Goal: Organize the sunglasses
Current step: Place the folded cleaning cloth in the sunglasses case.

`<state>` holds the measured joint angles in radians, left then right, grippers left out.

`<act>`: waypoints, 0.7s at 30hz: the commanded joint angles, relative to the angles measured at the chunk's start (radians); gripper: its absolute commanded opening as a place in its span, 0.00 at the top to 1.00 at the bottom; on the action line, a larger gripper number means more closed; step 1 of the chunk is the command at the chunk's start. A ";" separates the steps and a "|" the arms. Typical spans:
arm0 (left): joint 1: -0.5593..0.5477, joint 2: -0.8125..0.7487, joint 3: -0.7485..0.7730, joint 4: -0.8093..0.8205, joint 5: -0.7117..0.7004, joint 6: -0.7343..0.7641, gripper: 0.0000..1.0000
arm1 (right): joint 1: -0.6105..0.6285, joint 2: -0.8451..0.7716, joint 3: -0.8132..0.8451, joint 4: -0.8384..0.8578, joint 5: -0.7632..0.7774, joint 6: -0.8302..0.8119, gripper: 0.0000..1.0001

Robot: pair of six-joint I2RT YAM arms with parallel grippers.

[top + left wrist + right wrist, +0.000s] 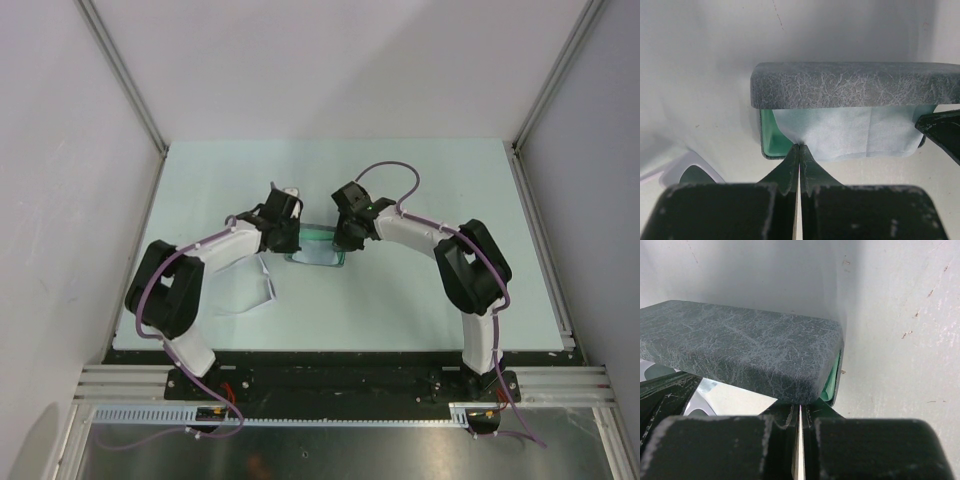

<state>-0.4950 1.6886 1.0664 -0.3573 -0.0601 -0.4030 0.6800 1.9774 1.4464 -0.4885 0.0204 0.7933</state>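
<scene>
Grey textured case (320, 254), centre of the overhead view: lid ajar, green lining showing, pale blue cloth (850, 132) hanging out of its mouth. My left gripper (799, 148): clenched, pinching the cloth's lower corner. My right gripper (800, 408): clamped tight just under the lid's near corner; I cannot tell whether it nips anything. White-framed sunglasses (268, 289): flat on the table (430, 300), lower left of the case, apart from it, beside my left forearm.

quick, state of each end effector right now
left end effector: closed, pinching a corner of the cloth
right end effector: closed, tips at the lid edge of the case; whether it grips anything cannot be told
</scene>
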 commanded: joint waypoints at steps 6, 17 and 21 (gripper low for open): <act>0.006 -0.018 0.053 0.007 -0.044 -0.002 1.00 | 0.010 0.005 0.037 0.016 0.039 0.014 1.00; 0.006 0.040 0.058 0.006 -0.037 -0.002 1.00 | 0.010 0.028 0.039 0.002 0.049 0.009 1.00; 0.006 0.052 0.052 0.008 -0.035 -0.008 1.00 | 0.010 0.031 0.037 -0.002 0.053 0.009 1.00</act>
<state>-0.4946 1.7325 1.0904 -0.3580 -0.0799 -0.4026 0.6853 1.9926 1.4464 -0.4900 0.0410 0.7929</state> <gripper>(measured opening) 0.005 0.009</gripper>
